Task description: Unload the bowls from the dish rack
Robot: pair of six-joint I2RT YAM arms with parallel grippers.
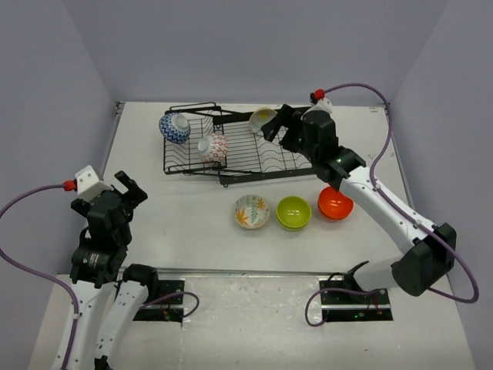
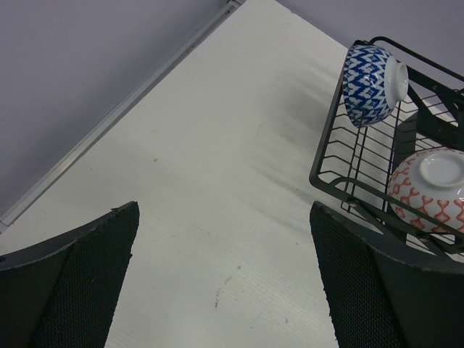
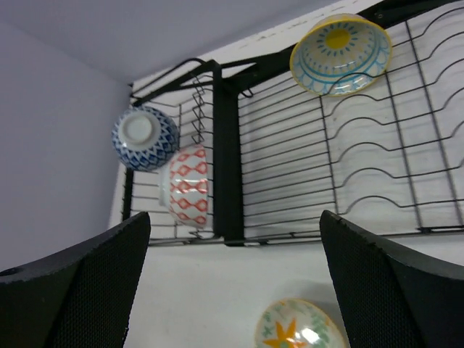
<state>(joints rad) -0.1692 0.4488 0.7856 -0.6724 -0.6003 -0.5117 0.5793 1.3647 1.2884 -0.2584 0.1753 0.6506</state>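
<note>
**Three bowls in the rack, three on the table**

Seen from the overhead camera, the black wire dish rack lies toward 12 o'clock on the white table. Three bowls sit in it. A blue-patterned bowl is tipped on its side at the rack's 9 o'clock end. A red-and-white bowl is just beside it, toward 4 o'clock. A cream bowl with a yellow centre leans at the rack's 1 o'clock edge.

The right gripper hangs over the rack, close to the cream bowl at its 4 o'clock. Its fingers are spread wide and nothing is between them; the wrist camera shows the rack and bowls beyond the gap.

At 5 o'clock from the rack, three bowls stand upright in a row on the table: a leaf-patterned bowl, a lime green bowl and an orange bowl. The orange one lies partly under the right arm.

The left gripper is at the table's 8 o'clock, well apart from the rack. Its fingers are also spread wide and empty.
</note>
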